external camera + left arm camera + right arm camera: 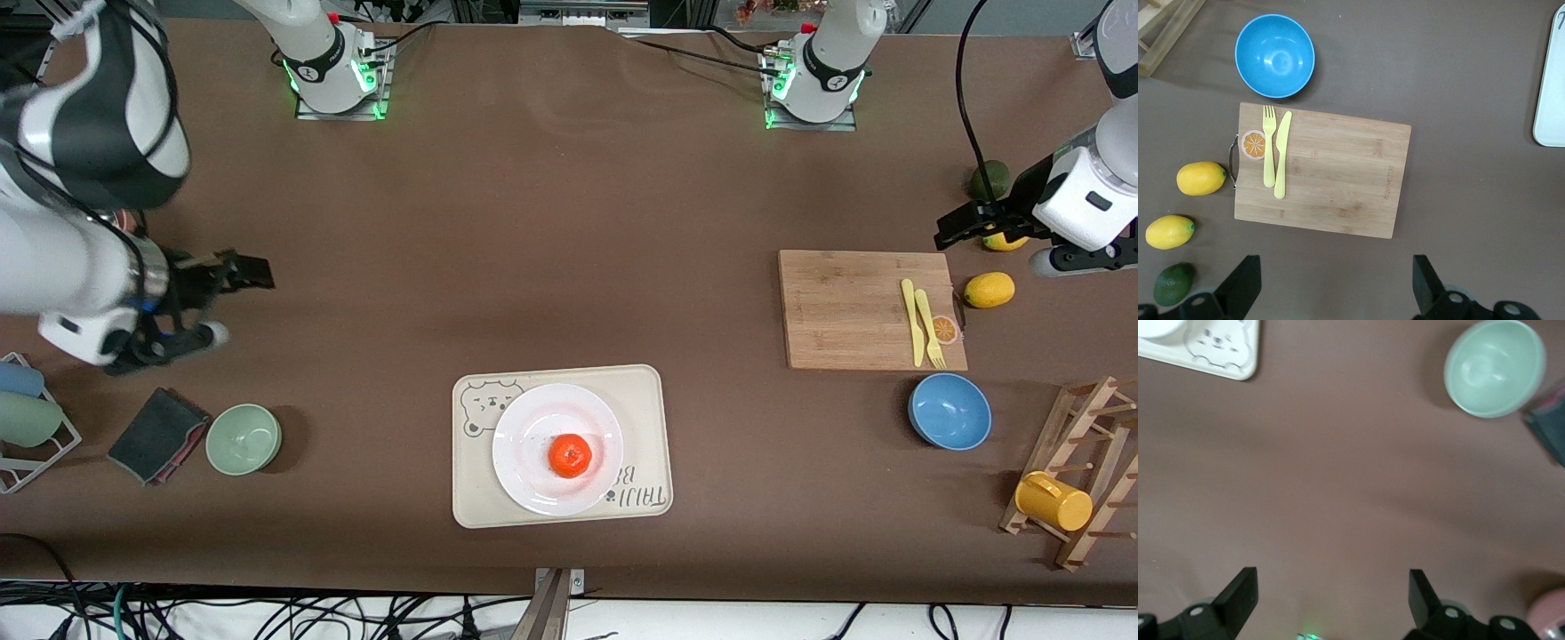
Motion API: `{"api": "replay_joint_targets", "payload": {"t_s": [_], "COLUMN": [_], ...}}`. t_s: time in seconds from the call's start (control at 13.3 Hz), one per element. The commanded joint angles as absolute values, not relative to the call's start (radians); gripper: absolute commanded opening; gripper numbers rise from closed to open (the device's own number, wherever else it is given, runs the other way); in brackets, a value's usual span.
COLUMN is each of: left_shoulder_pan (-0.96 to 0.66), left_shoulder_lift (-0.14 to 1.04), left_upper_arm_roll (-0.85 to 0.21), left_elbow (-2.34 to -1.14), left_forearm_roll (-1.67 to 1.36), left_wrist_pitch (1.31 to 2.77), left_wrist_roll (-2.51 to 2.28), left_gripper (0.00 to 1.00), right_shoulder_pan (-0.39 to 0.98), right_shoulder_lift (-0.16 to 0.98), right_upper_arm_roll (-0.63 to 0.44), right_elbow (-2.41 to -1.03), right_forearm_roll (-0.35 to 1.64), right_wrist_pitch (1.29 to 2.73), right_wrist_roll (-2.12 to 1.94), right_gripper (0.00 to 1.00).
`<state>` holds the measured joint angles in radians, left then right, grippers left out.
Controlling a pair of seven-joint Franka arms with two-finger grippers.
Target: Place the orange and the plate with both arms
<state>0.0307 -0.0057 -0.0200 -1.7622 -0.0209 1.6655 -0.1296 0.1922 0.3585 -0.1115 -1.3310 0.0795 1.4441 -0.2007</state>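
Observation:
The orange (570, 455) lies on the white plate (533, 427), and the plate rests on a cream bear-print tray (471, 498) near the table's front edge. My left gripper (956, 227) (1335, 283) hangs open and empty over bare table beside the cutting board, at the left arm's end. My right gripper (233, 271) (1331, 600) is also open and empty, over bare table at the right arm's end. A corner of the tray (1238, 360) and a sliver of the plate (1158, 327) show in the right wrist view. Both grippers are well apart from the plate.
A wooden cutting board (853, 311) carries a yellow knife and fork (1275, 157). Two lemons (989, 290) and a dark green fruit (989, 180) lie beside it. A blue bowl (949, 411), a rack with a yellow mug (1053, 500), a green bowl (244, 438) and a dark cloth (158, 436) stand nearer the front camera.

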Motion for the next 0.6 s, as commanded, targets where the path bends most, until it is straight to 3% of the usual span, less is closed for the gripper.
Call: {"api": "replay_joint_targets", "payload": {"t_s": [0.0, 0.53], "left_shoulder_pan": [0.040, 0.040], "left_shoulder_lift": [0.002, 0.003], "left_upper_arm_roll": [-0.025, -0.025], "left_elbow": [-1.741, -1.741], "left_forearm_roll": [-0.028, -0.028], "left_wrist_pitch": [1.655, 1.655], "left_wrist_roll": [-0.129, -0.129], "left_gripper": [1.00, 1.00], "right_shoulder_pan": [0.167, 0.094], "right_shoulder_lift": [0.126, 0.038], "right_upper_arm_roll": [-0.107, -0.104], "right_elbow": [-1.615, -1.638], "right_forearm_roll": [0.034, -0.043], "right_wrist_pitch": [1.506, 1.526], "right_wrist_roll": [-0.190, -0.144], "right_gripper": [1.00, 1.00]}}
